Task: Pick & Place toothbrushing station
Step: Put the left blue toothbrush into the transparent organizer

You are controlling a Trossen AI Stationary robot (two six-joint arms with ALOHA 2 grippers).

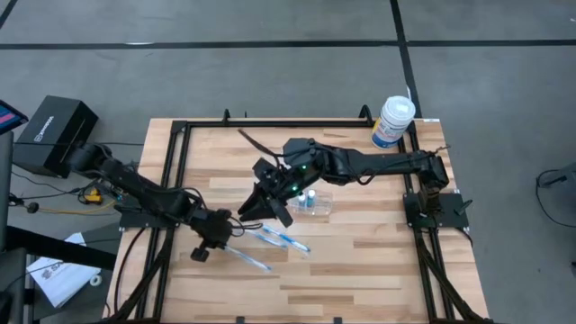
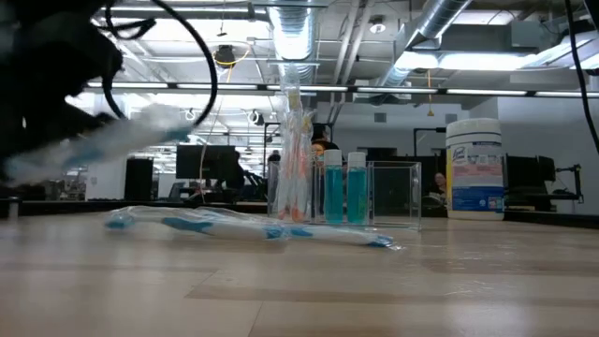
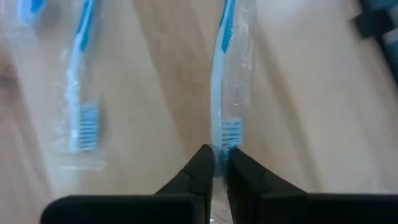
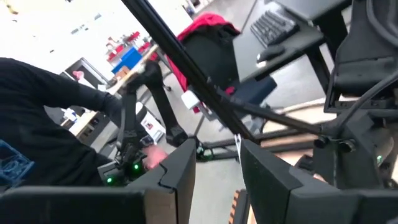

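Observation:
The clear toothbrushing station stands mid-table on its flat base. In the low view it holds two blue bottles, and wrapped toothbrushes stand upright in its taller part. My left gripper is near the front left, shut on a wrapped blue-and-white toothbrush. My right gripper hovers open and empty just left of the station, its fingers aimed out toward the room. A second wrapped toothbrush lies flat on the table. My left gripper pinches the wrapped toothbrush at its bristle end between its two fingertips, which lie along the brush. The brush reaches away from the fingers. In the low view it shows tilted and lifted clear of the table.
A big white blue-labelled canister stands at the far right corner. A black rail frame runs around the wooden top. A black box sits off the table's left side. People and desks show in the room beyond.

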